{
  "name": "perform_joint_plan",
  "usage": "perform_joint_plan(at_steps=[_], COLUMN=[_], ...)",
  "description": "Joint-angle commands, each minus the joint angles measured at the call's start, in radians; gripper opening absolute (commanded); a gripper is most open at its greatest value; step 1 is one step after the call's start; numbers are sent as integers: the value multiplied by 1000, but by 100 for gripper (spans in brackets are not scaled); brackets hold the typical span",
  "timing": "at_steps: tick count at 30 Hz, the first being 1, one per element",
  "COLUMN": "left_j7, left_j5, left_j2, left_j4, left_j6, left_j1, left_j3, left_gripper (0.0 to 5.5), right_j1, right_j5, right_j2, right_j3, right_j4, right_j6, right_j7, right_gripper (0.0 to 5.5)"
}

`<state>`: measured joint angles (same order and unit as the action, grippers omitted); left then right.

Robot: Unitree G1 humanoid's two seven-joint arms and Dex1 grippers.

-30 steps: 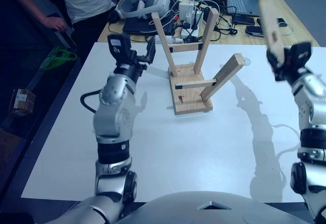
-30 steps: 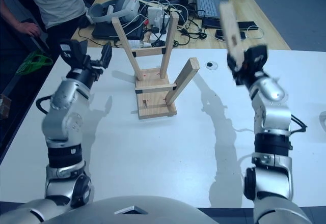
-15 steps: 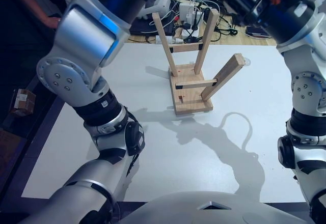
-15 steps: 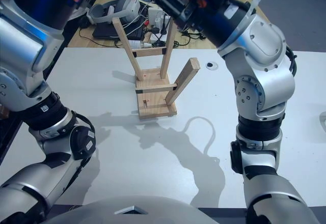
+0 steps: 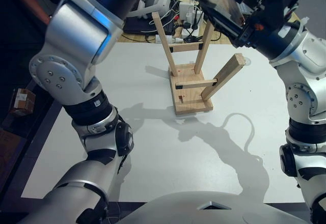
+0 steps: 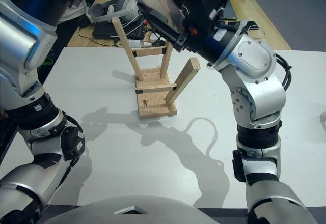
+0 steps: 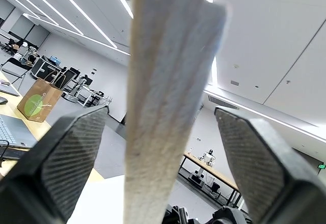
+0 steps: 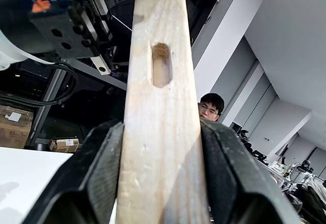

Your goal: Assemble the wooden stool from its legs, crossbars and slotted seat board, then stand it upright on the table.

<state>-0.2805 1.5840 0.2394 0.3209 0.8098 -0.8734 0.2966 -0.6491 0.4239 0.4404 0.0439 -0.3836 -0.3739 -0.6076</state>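
I see the spare wooden leg (image 6: 153,0) raised high above the seat board (image 5: 192,104), slanting across between my two arms. My right end effector (image 8: 162,178) is clenched on this leg, its fingers (image 8: 104,175) pressed against both sides just below an oval slot cut in the wood. My left end effector (image 7: 160,168) is released: its two fingers (image 7: 71,163) stand apart on either side of the leg's other end, with a gap showing on each side.

Below, the seat board lies flat on the white desk (image 5: 153,147), underside up. Two legs (image 5: 164,43) rise from the board's far end, leaning slightly away from each other, and are joined near their tops by a crossbar (image 5: 184,47). A third leg (image 5: 224,76) rises from the board's right side and tilts outward to the right. A second crossbar (image 5: 192,84) runs from it across the board, low down.

Beyond the seat board, past the white desk's far edge, a wooden desk carries a headset (image 6: 109,10) and a tangle of cables (image 5: 188,12).
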Motion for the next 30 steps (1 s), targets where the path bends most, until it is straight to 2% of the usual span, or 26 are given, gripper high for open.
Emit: perform_joint_plan(at_steps=[1,9,19,27,30], left_j7=[-4,35,86,133,118], left_j5=[17,-5,17,47,-27], left_j2=[18,42,114,124,124], left_j4=[17,38,103,139,118], left_j6=[-16,-32,-39,-66,-92], left_j1=[12,36,186,335,358], left_j3=[-31,-63,-61,-65,-72], left_gripper=[377,377,377,377,377], right_j1=[10,23,227,406,421], right_j5=[-19,-25,-24,-63,-50], right_j2=[7,-2,-186,-177,-201], right_j3=[4,-1,120,142,129], right_j4=[1,-5,-200,-171,-167], right_j6=[18,7,-95,-5,15], right_j7=[-13,-10,208,171,177], right_gripper=[207,207,207,207,207])
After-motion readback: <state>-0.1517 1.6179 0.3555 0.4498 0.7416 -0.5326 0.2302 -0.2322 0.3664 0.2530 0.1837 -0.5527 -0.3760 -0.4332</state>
